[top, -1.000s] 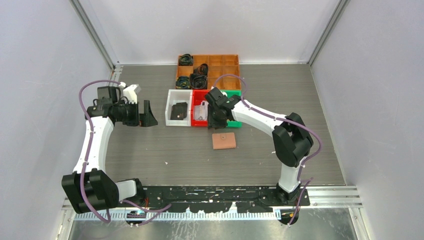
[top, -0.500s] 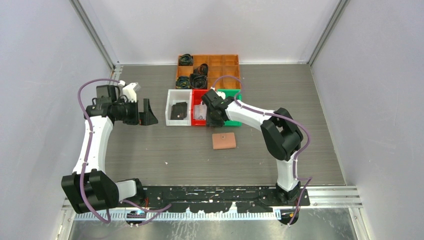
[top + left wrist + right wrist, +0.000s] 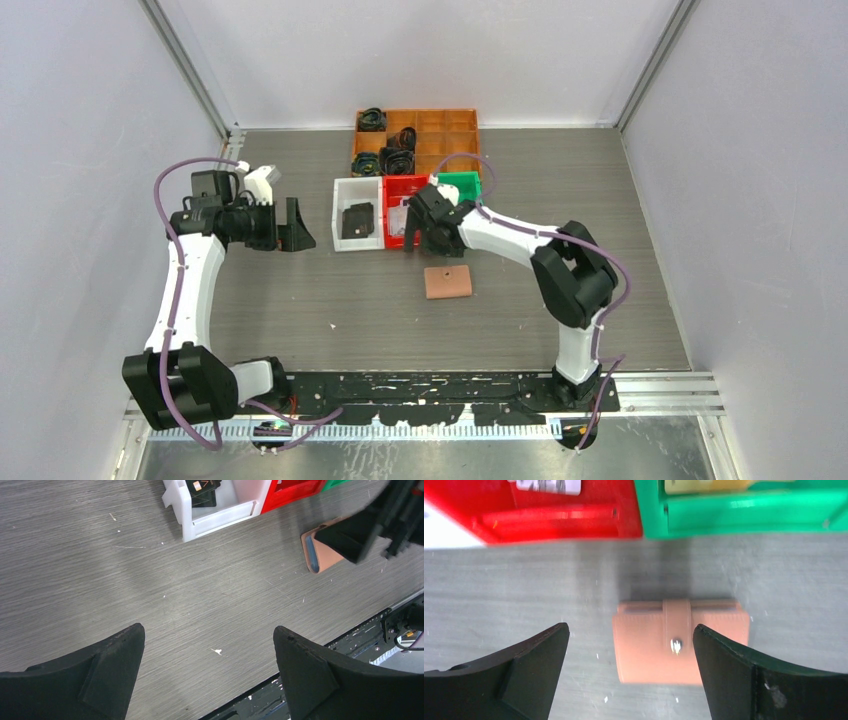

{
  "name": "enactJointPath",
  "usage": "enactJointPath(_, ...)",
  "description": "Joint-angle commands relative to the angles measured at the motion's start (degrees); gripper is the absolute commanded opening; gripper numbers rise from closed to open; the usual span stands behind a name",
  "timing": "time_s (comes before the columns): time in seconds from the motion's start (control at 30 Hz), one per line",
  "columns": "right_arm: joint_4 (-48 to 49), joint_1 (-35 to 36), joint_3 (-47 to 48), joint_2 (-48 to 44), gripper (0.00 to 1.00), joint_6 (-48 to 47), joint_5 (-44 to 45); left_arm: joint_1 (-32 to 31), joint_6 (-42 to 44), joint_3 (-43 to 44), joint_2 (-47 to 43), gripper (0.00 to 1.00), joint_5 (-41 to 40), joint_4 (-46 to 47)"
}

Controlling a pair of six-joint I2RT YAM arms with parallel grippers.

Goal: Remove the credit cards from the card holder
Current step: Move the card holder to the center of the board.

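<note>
Presently listed, largest first: table (image 3: pixel 300 300); right gripper (image 3: pixel 631 675), jaws wide, empty, above card holder (image 3: pixel 680 641), which lies strap-side up on the table near the red bin (image 3: pixel 549 515) and green bin (image 3: pixel 744 510); left gripper (image 3: pixel 207 672), spread, idle. Cards sit in bins; risk: nudging the bins.

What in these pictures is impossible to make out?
- Whether the card holder still contains cards: it lies closed, strap side up, in the right wrist view.
- Print on the whitish card in the red bin: cut off by the top edge.
- Yellowish card in the green bin: blurred and cut off.
- Tray contents, top view: too small.
</note>
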Motion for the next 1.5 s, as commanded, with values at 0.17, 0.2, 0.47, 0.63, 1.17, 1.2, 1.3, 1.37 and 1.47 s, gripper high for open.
enactJointPath(0.17, -7.1, 3.7, -6.2, -12.6, 0.99, 3.9, 12.5, 0.0, -0.6, 2.7, -2.3, 1.0, 0.8, 0.2)
enactJointPath(0.2, -7.0, 3.7, -6.6, -12.6, 0.99, 3.8, 12.4, 0.0, -0.6, 2.8, -2.3, 1.0, 0.9, 0.2)
enactJointPath(0.47, -3.9, 3.9, -7.4, -8.6, 0.99, 2.7, 9.4, -0.1, -0.4, 3.0, -3.4, 1.0, 0.9, -0.3)
enactJointPath(0.63, -2.5, 3.8, -7.6, -6.4, 1.0, 1.7, 6.1, 0.0, -0.2, 3.1, -3.9, 1.0, 0.8, -0.4)
enactJointPath(1.17, -3.9, 6.1, -6.3, -1.8, 1.0, -2.6, -0.4, -0.1, -1.0, 3.2, -4.2, 1.0, 1.1, -0.2)
enactJointPath(1.2, -4.8, 7.4, -5.3, -1.3, 0.99, -3.7, 0.2, 0.0, -0.9, 3.2, -4.3, 1.0, 1.1, -0.1)
enactJointPath(1.3, -8.4, 11.0, -1.0, -0.8, 0.99, -6.9, 3.5, 0.0, -0.8, 3.3, -4.5, 1.0, 1.0, -0.2)
enactJointPath(1.37, -9.8, 11.8, 0.8, -1.6, 0.99, -8.4, 3.3, 0.0, -0.7, 3.4, -4.6, 1.0, 1.0, -0.1)
enactJointPath(1.47, -10.3, 12.0, 1.4, -4.8, 0.99, -9.2, 1.9, 0.0, -0.9, 3.7, -4.4, 1.0, 0.9, -0.2)
